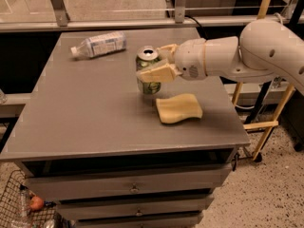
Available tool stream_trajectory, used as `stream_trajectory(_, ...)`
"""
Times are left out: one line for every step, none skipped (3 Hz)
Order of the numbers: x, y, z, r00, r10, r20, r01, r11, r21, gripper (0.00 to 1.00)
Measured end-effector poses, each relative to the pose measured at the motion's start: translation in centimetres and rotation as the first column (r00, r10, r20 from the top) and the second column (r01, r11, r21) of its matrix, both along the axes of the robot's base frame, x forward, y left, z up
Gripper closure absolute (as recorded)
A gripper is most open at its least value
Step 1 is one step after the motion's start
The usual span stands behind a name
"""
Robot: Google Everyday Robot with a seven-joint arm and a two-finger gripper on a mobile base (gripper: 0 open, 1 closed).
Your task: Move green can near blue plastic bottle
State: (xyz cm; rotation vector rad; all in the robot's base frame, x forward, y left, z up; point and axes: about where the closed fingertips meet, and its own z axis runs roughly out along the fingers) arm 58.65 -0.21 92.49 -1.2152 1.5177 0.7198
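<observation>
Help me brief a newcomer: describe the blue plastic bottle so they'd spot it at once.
Start at the grey table and look to its far left corner. The blue plastic bottle lies there on its side, well left of the green can that the gripper clasps mid-table. It is the only clear, white-capped item; the can is upright, and the yellow sponge is flat.
</observation>
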Motion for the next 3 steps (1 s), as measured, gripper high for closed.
stream_trajectory(3.0,0.7,0.5,0.9993,-0.036,0.013,0.036,0.999,0.011,1.00)
stream_trajectory(7.4,2.5,1.9,0.9970,-0.066,0.039,0.066,0.998,0.019,1.00)
stream_trajectory(10.8,4.1,2.8,0.9951,-0.082,0.055,0.081,0.997,0.016,1.00)
